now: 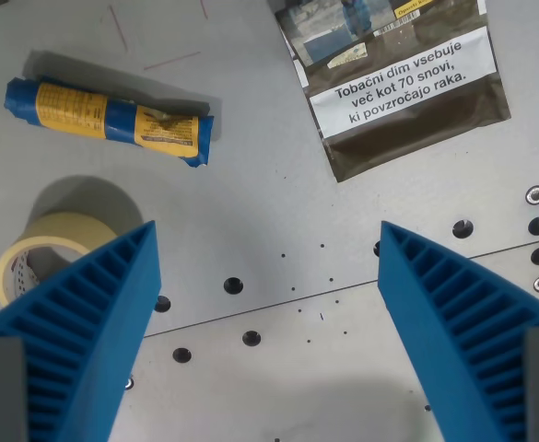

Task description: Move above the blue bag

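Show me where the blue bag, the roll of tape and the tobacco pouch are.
blue bag (112, 120), wrist view, on its yellow label.
roll of tape (62, 232), wrist view, on its upper rim.
tobacco pouch (393, 87), wrist view, on its white warning label.

blue bag (110, 121): rolled into a tight tube, blue wrap with yellow printed label panels, lying flat on the tabletop (269, 184) in the wrist view's upper left, long axis tilted slightly down toward the right, ends crumpled.

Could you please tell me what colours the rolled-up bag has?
The rolled-up bag is blue with yellow printed panels, seen clearly in the wrist view.
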Robot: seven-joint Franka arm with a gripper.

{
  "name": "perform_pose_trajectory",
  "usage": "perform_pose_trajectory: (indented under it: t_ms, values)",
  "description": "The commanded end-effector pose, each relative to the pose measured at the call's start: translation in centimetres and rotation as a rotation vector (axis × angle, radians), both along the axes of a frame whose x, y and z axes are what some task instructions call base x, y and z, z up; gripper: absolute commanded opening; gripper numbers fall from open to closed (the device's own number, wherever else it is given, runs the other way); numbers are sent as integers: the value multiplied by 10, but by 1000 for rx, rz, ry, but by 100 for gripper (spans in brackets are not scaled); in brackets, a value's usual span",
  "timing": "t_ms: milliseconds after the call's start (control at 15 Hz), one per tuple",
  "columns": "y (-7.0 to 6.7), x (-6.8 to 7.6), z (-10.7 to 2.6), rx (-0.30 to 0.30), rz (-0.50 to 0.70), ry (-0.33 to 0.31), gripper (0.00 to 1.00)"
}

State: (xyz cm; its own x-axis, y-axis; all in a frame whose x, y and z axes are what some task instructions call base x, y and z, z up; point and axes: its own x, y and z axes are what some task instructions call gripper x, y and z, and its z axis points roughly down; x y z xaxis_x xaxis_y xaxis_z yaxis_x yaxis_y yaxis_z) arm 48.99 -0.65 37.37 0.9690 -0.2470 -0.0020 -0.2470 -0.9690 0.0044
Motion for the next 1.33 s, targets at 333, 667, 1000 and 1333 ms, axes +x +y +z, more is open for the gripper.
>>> perform_pose_trajectory:
  t_ms: [333,667,1000,1333]
  values:
    - [0,0,2,0,11,-5,100]
    - [2,0,-2,2,88,-9,100]
    - [9,1,-14,8,226,-32,100]
    - [19,0,-33,12,391,-64,100]
